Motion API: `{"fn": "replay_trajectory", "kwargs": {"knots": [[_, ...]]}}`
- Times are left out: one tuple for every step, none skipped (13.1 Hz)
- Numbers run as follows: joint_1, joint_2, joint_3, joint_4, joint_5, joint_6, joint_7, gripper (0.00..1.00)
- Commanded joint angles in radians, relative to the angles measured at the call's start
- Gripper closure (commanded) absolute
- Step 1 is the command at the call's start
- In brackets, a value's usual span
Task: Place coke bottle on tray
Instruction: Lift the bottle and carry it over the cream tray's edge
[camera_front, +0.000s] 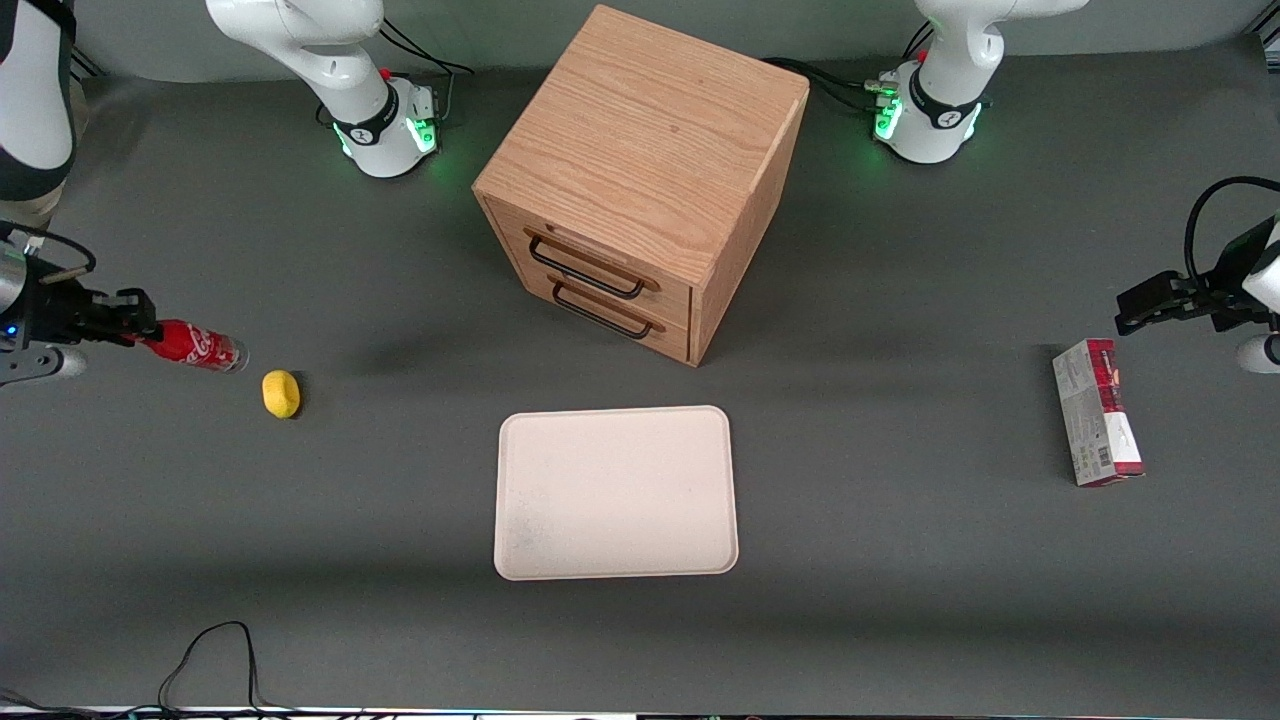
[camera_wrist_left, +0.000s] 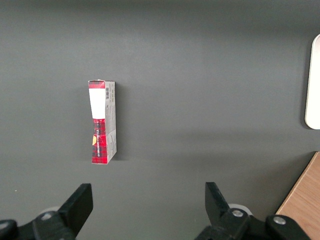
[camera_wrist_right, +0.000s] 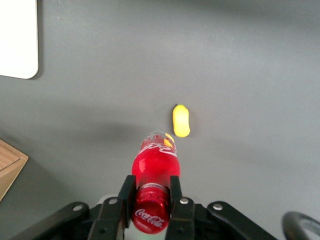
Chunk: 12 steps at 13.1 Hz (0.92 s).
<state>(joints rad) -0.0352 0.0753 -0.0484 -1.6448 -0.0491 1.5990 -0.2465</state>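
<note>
At the working arm's end of the tabletop (camera_front: 400, 620), the gripper (camera_front: 135, 325) clamps the bottle (camera_front: 195, 347) by its neck: red, white script, clear base, hanging upright. Dark grey matte surface; cream tray (camera_front: 616, 492) lies mid-tabletop.

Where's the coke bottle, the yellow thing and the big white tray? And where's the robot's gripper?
coke bottle (camera_front: 195, 347), front view, on its red label.
yellow thing (camera_front: 281, 393), front view, on its middle.
tray (camera_front: 615, 490), front view, on its bare floor.
gripper (camera_wrist_right: 151, 200), right wrist view, midway between its fingertips, clamped at the bottle's neck.
</note>
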Motion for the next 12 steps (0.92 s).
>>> {"fn": "replay_trajectory", "kwargs": {"knots": [[0.009, -0.040, -0.002, -0.047, -0.023, 0.032, -0.001, 1.00], [0.009, -0.028, 0.002, -0.029, -0.021, 0.030, 0.015, 1.00], [0.029, -0.002, 0.004, -0.007, -0.020, 0.025, 0.059, 1.00], [0.075, 0.026, 0.004, 0.014, -0.020, 0.027, 0.123, 1.00], [0.110, 0.084, 0.004, 0.078, -0.020, 0.025, 0.180, 1.00], [0.144, 0.159, 0.004, 0.170, -0.018, 0.012, 0.229, 1.00], [0.188, 0.235, 0.004, 0.257, -0.012, -0.020, 0.292, 1.00], [0.222, 0.310, 0.004, 0.345, -0.009, -0.034, 0.362, 1.00], [0.244, 0.393, 0.007, 0.438, -0.003, -0.048, 0.441, 1.00], [0.259, 0.473, 0.019, 0.545, 0.024, -0.065, 0.511, 1.00], [0.261, 0.551, 0.042, 0.651, 0.041, -0.068, 0.573, 1.00], [0.267, 0.631, 0.076, 0.736, 0.040, -0.057, 0.658, 1.00]]}}
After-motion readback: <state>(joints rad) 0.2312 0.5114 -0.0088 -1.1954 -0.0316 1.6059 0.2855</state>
